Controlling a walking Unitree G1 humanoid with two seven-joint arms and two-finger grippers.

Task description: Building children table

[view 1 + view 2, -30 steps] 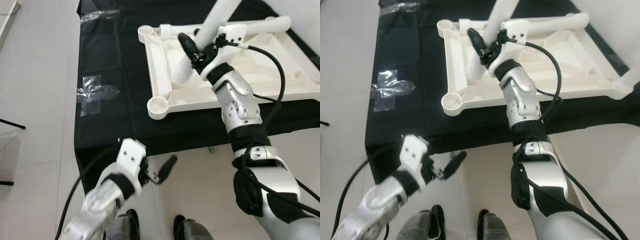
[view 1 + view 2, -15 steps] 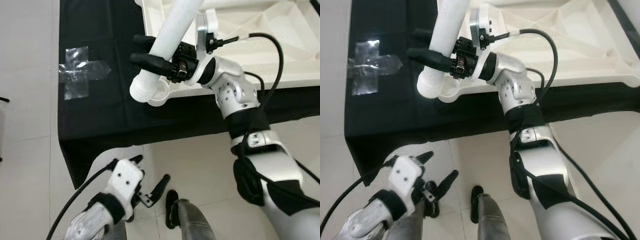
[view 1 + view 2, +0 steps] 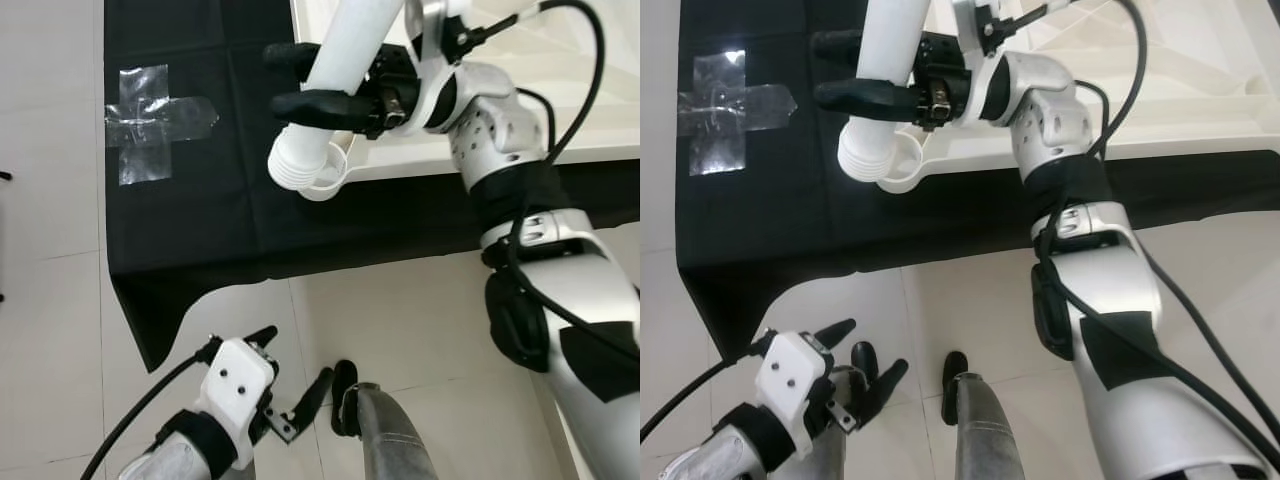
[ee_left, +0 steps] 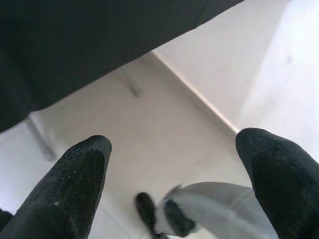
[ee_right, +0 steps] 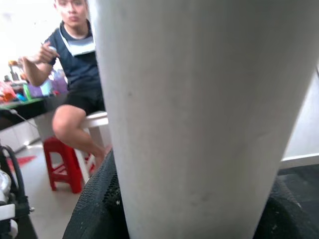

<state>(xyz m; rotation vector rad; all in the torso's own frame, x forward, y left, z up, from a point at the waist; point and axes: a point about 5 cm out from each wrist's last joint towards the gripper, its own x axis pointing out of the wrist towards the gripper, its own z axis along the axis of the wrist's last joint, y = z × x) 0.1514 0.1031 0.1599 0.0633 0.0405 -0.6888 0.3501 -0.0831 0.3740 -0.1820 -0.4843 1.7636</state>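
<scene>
1. Your right gripper (image 3: 305, 78) is clamped on the white plastic table leg (image 3: 335, 80), a thick round tube with a ribbed threaded end. One black finger lies on each side of it.
2. You hold the leg tilted, its threaded end low and to the left. That end sits just over the round corner socket (image 3: 328, 178) of the upturned white plastic tabletop (image 3: 1160, 110). You cannot tell whether the two touch.
3. The socket is a shallow open cup at the tabletop's near left corner.
4. The tabletop rests on a black cloth (image 3: 190, 220) that hangs over the near edge.
5. A cross of clear tape (image 3: 150, 118) sticks to the cloth, to the left of the leg.
6. Your left gripper (image 3: 285, 385) hangs low over the pale tiled floor (image 3: 50, 300), near you, fingers spread apart and holding nothing.
7. In the right wrist view, a seated person (image 5: 75, 74) sits behind the leg, with a red stool (image 5: 62, 167) beside them.
</scene>
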